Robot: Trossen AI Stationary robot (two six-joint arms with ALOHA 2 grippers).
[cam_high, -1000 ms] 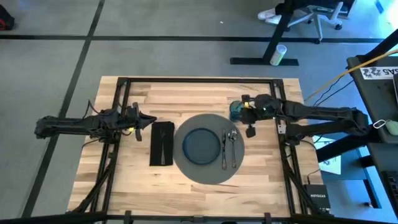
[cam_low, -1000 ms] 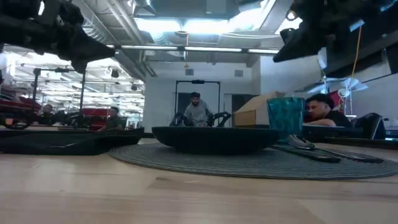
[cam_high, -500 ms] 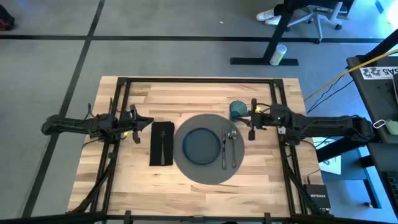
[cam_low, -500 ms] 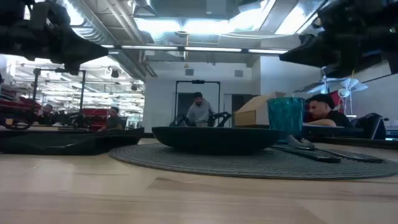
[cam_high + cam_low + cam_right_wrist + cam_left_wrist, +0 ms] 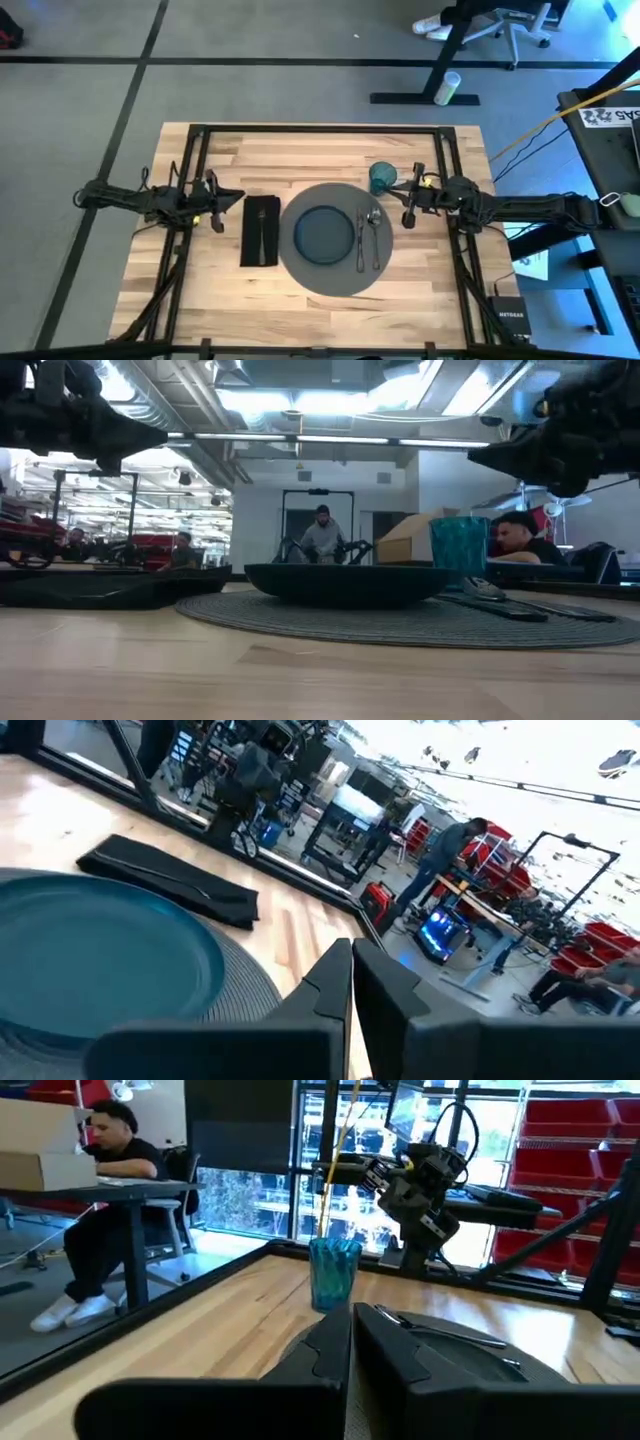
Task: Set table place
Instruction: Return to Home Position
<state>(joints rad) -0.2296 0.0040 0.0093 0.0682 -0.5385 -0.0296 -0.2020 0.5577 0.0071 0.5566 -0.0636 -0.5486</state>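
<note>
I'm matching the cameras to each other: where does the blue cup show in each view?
High: cup right of centre, just above the silverware.
Low: right of middle, upright behind the silverware.
Left wrist: centre, standing on the wood.
Right wrist: not in it.
Landmark: the silverware lying next to it, in all three views that show the cup.

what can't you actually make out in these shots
1. Anything lying on the black rectangular cloth napkin: high view, dark on dark, too small.
2. Metal silverware types: high view too small, low view edge-on.
3. Round dark blue-grey plate: right wrist view, cut off by the frame edge.
</note>
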